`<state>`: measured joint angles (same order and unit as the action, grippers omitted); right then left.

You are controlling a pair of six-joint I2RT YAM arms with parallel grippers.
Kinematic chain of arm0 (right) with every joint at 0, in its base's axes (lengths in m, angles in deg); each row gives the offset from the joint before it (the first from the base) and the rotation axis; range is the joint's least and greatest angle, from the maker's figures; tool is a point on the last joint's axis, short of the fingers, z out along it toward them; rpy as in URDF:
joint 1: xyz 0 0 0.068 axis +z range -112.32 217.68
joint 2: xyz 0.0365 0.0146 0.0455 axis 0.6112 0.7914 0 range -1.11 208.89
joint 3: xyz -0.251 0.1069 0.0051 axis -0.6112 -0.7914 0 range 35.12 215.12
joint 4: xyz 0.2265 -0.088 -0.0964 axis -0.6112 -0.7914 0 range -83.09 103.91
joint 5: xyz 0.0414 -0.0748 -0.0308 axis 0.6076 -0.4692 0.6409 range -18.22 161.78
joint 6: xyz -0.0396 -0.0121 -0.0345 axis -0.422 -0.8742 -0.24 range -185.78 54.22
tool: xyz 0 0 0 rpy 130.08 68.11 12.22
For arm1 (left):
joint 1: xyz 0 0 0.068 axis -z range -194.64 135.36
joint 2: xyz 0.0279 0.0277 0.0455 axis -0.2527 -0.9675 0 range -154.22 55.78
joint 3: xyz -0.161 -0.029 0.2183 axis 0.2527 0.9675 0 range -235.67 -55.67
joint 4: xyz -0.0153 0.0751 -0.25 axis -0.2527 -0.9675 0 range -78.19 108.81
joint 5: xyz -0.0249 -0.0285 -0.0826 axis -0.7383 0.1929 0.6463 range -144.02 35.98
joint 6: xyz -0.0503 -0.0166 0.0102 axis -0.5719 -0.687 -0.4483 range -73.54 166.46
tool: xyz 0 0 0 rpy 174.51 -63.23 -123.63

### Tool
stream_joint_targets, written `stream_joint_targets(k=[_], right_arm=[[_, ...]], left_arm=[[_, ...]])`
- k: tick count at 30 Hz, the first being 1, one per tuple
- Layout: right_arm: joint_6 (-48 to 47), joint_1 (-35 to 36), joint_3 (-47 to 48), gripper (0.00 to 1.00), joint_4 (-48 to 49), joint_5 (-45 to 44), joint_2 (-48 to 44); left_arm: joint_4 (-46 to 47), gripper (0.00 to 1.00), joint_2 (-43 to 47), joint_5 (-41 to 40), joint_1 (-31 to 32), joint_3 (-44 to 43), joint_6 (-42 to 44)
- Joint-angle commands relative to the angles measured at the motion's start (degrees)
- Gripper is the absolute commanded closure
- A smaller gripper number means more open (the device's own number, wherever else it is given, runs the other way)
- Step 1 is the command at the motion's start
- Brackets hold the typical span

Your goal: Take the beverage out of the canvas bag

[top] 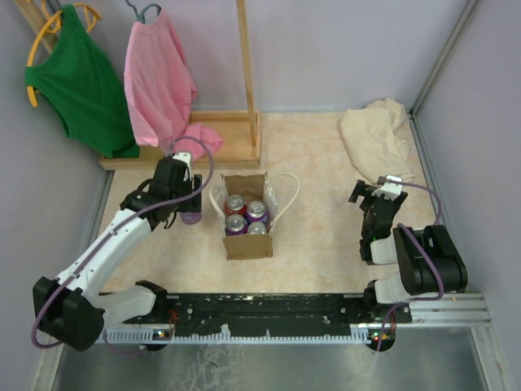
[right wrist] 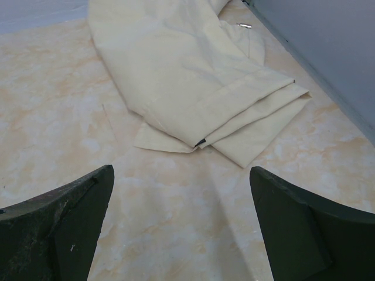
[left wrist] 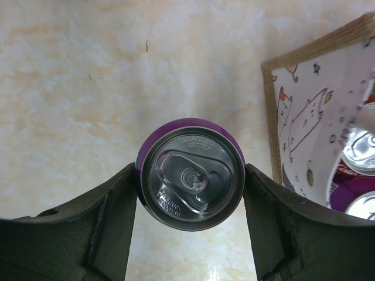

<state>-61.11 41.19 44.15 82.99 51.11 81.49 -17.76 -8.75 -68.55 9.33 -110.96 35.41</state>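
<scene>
My left gripper is closed on a purple can, one dark finger pressed against each side of it. I look straight down on its silver top and pull tab. The can is upright and outside the bag, just to the left of it, over the pale marbled table. I cannot tell whether its base touches the table or hangs above it.

The bag stands open near the middle of the table, brown at the front and back, with light sides printed with small cartoon drawings. Its two thin white handles flop outward, one on each side. Four more cans sit upright inside it, packed two by two, one red and the others purple or dark.

My right gripper is spread wide with nothing between its fingers, well off to the right of the bag. It hovers above bare table just short of a folded cream cloth that lies toward the far right corner.
</scene>
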Motion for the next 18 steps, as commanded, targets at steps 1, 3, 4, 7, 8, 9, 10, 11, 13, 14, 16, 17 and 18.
stream_joint_targets(k=[1,3,4,7,8,9,10,11,13,14,16,17,18], right_arm=[[-0.59,-0.32,0.36,0.01,2.44,-0.07,0.17],[-0.54,-0.28,0.37,0.01,2.44,-0.02,0.17],[-0.58,-0.26,0.37,0.01,2.42,-0.01,0.14],[-0.61,-0.32,0.37,0.01,2.39,-0.01,0.18],[-0.55,-0.30,0.37,0.01,2.45,0.00,0.13],[-0.58,-0.28,0.37,0.01,2.43,-0.03,0.18],[-0.59,-0.29,0.37,0.01,2.42,-0.04,0.18],[-0.55,-0.26,0.37,0.01,2.39,-0.04,0.18],[-0.54,-0.32,0.37,0.01,2.41,-0.03,0.17],[-0.57,-0.29,0.37,0.01,2.45,-0.02,0.12],[-0.55,-0.34,0.37,0.01,2.39,-0.02,0.18],[-0.57,-0.27,0.37,0.01,2.39,-0.04,0.09],[-0.56,-0.30,0.37,0.01,2.38,-0.01,0.17]], left_arm=[[12.02,1.00,2.83,-0.72,-0.40,4.16,-2.82],[14.07,1.00,2.15,-0.82,-0.81,6.21,-3.37],[15.13,1.00,1.86,-1.00,-1.04,7.31,-3.59],[19.15,1.00,1.68,-1.76,-1.44,10.62,-4.16],[21.21,1.00,1.82,-2.19,-1.65,11.65,-4.18],[22.54,1.00,2.12,-2.68,-1.76,12.61,-4.16],[23.73,1.00,2.35,-3.69,-1.97,13.30,-4.28],[24.70,1.00,2.61,-4.84,-2.00,13.93,-4.35],[26.52,1.00,2.74,-8.32,-2.06,15.02,-4.89],[27.44,1.00,2.75,-9.63,-2.08,15.86,-5.25],[30.21,1.00,2.78,-10.63,-2.04,17.40,-5.60],[31.54,1.00,2.83,-10.69,-2.08,18.25,-5.86],[32.88,1.00,3.03,-10.68,-2.08,19.04,-6.12]])
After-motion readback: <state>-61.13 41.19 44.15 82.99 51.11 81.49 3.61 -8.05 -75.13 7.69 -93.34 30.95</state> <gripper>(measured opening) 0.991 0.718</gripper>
